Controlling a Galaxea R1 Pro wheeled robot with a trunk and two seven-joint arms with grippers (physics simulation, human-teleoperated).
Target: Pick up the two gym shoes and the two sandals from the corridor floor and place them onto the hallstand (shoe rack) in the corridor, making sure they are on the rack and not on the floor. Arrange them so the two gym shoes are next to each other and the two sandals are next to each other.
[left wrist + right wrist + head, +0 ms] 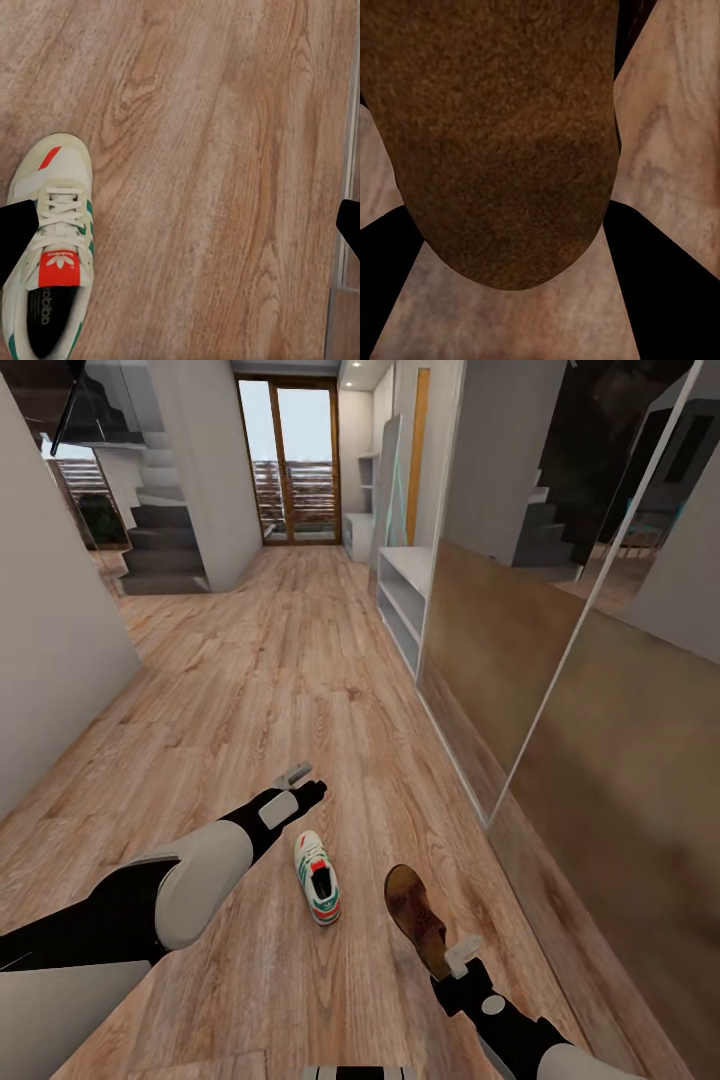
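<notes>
Early stage: nothing visible on the white-grey hallstand with open shelf compartments (403, 600), far down the corridor on the right. One white low-top sneaker with green stripes and red tongue (318, 877) sits on the light wood-plank floor (270, 680); left pincer (306, 783) spread, hovering just beyond the sneaker, not touching. Right pincer (452, 963) pinching the flat brown leather sandal (414, 916), apparently at its near end. Second sneaker and sandal not located.

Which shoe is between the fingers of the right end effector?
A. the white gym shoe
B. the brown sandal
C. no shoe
B: the right end effector sits at the heel end of the brown sandal, and its wrist view shows that sandal between the dark fingers.
</notes>
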